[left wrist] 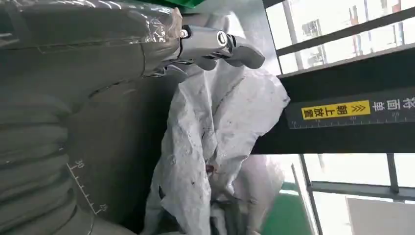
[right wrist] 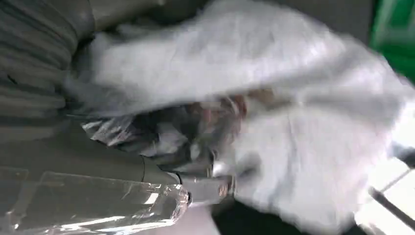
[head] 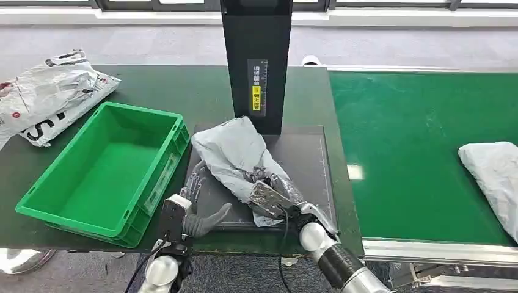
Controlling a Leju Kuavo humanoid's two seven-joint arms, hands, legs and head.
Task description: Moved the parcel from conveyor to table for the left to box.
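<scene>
A crumpled grey parcel (head: 235, 149) lies on the black mat (head: 308, 159) in the middle of the table, in front of a black post. My right hand (head: 272, 195) is letting go of the parcel's bunched near end, its fingers buried in the folds. In the blurred right wrist view the parcel (right wrist: 303, 161) presses close against that hand (right wrist: 98, 161). My left hand (head: 192, 210) rests on the mat's left edge, fingers spread, just beside the parcel and holding nothing. From the left wrist the parcel (left wrist: 210, 147) lies just past that hand's thumb (left wrist: 215, 44).
A green bin (head: 165, 177) stands empty to the left of the mat. White plastic bags (head: 49, 91) lie at the far left. The black post (head: 255, 61) rises behind the parcel. A second grey parcel (head: 495, 174) sits on the green conveyor (head: 415, 152) at right.
</scene>
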